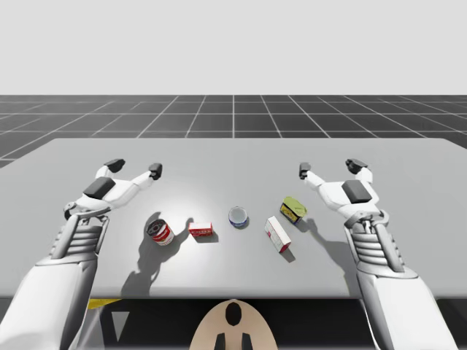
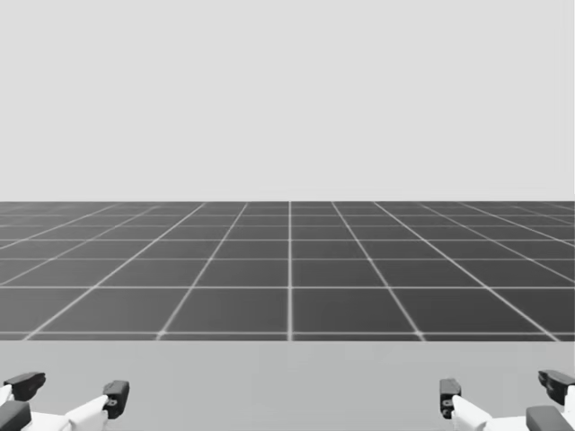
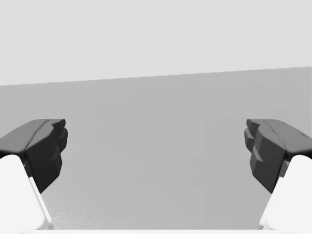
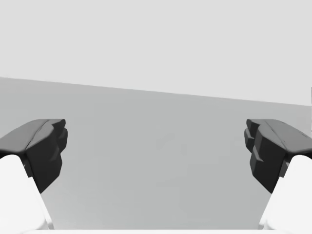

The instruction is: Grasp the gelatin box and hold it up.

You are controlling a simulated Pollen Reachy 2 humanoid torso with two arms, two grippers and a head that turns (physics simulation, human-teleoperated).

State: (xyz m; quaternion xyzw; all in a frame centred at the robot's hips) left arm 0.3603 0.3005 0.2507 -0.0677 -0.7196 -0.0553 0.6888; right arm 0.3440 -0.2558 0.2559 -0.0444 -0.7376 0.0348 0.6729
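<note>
Gelatin box, the small red one, lies flat on the table just left of the blue-and-white can, a little nearer to me than the can, with no gripper touching it.

The high view lays out all the objects. The head view instead looks level across the table's far edge, with my fingertips at its lower corners. Each wrist view looks between its own dark fingers at bare grey tabletop.

There are two boxes: the gelatin box and a longer white-and-red box just right of the blue-and-white can and nearer to me. There are three cans: the blue-and-white one, a red-and-white can to its left beyond the gelatin box, and a green-and-yellow can near its right.

There are two grippers. My left gripper is well to the can's left and farther across the table, and my right gripper mirrors it on the can's right. Both are spread wide and hold nothing.

The table is flat matte grey. Past it lies a dark floor ruled with pale grid lines, under a plain light grey backdrop.
</note>
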